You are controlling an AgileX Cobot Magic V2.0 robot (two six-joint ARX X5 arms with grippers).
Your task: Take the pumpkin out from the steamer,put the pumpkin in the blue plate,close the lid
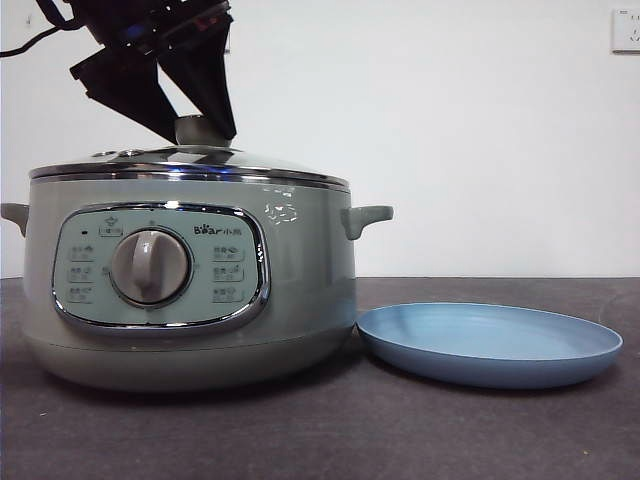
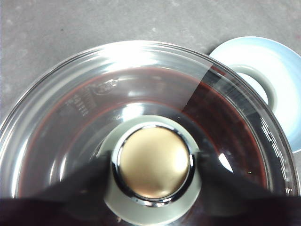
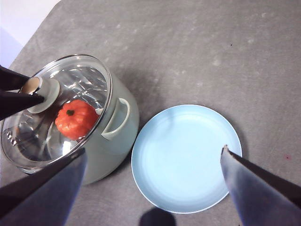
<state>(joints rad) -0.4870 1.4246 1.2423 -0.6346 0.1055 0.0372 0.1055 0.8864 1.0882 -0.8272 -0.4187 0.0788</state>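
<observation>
While my left claw [image 1: 203, 128] pinches the lid [image 1: 190, 165] knob on the steamer [image 1: 300, 290], my right claw [image 3: 150, 188] hangs wide open, empty, over the blue plate [image 3: 186, 157] beside it.

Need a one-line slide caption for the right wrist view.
Left gripper at the lid knob, pumpkin inside the steamer, blue plate empty alongside.

A plain white wall [image 1: 480, 140] is seen behind a dark grey tabletop [image 1: 400, 430]. A white wall socket [image 1: 626, 30] is mounted at the upper corner. The surface is evenly lit and faintly speckled.
</observation>
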